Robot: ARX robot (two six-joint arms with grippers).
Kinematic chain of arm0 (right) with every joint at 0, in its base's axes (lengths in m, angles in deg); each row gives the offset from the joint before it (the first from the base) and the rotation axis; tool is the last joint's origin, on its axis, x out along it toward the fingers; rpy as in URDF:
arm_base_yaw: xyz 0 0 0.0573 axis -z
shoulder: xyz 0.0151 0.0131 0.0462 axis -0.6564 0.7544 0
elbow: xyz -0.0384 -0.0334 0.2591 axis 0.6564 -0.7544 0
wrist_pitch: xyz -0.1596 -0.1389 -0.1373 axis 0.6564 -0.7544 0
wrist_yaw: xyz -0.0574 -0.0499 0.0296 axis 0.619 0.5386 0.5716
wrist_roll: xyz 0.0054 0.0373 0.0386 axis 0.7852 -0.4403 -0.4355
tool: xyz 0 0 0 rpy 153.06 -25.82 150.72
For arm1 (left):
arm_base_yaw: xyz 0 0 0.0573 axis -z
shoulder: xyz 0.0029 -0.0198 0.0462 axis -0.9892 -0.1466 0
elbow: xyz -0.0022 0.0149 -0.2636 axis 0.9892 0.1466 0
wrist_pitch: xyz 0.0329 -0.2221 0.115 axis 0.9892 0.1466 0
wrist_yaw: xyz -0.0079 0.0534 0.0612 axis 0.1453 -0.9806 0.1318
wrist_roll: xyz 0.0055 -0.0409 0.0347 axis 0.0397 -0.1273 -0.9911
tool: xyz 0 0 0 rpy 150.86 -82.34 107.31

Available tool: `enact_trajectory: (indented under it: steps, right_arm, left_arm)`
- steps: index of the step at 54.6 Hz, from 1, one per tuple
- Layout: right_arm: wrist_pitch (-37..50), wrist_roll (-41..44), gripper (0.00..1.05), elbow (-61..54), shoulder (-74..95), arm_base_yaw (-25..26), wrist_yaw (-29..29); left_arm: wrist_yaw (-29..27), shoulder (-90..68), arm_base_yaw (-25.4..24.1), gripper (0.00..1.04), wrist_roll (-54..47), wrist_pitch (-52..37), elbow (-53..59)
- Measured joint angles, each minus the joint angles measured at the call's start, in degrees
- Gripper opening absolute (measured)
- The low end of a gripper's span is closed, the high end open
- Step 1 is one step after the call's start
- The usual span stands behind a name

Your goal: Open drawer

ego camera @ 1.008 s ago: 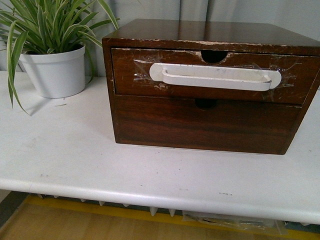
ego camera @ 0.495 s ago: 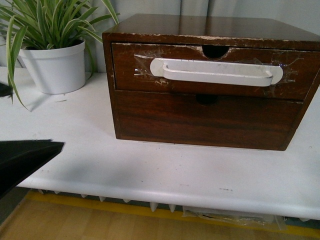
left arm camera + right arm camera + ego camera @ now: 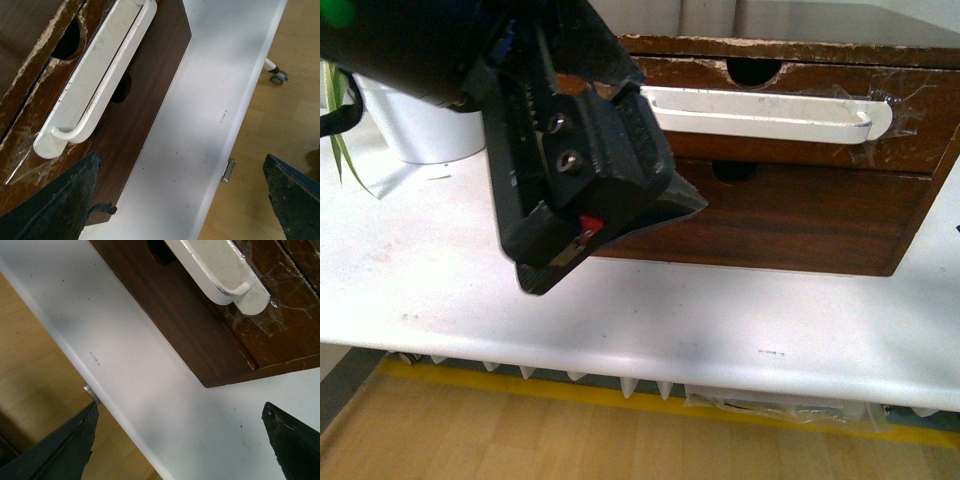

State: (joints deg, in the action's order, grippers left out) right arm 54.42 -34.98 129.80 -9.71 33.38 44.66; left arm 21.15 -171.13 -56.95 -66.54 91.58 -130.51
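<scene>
The drawer (image 3: pixel 800 140) is the upper dark-brown front of a wooden cabinet, shut, with a long white taped-on handle (image 3: pixel 760 112), a half-round notch (image 3: pixel 753 71) and a chipped top edge. My left gripper (image 3: pixel 620 190) fills the foreground in front of the cabinet's left part and hides the handle's left end. In the left wrist view the left gripper (image 3: pixel 180 200) is open and empty, a little short of the handle (image 3: pixel 95 75). My right gripper (image 3: pixel 180 445) is open and empty over the table, near the handle's other end (image 3: pixel 225 275). It is out of the front view.
Below the drawer is a plain wooden front (image 3: pixel 790 220) without a handle. The cabinet stands on a white table (image 3: pixel 440 290). A white plant pot (image 3: pixel 415 130) stands at the back left. The table's front edge (image 3: pixel 240 125) borders wooden floor.
My left arm has come up from the lower left and now covers the cabinet's left part in the front view. The cabinet shows higher in the frame. The drawer stays shut.
</scene>
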Motion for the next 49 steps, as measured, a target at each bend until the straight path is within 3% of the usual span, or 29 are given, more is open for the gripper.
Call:
enact_trajectory:
  steps: [18,49]
  right_arm:
    - [-2.9,4.4,0.96,2.2,1.9,1.8,-3.3]
    - [1.6,4.6,0.96,7.0,9.3,1.7,-6.6]
  left_arm:
    - [-3.5,-11.1,3.3,0.99,-7.4,5.0,-12.0]
    - [-5.2,-20.8,1.2,0.99,-11.8,12.5,-22.6]
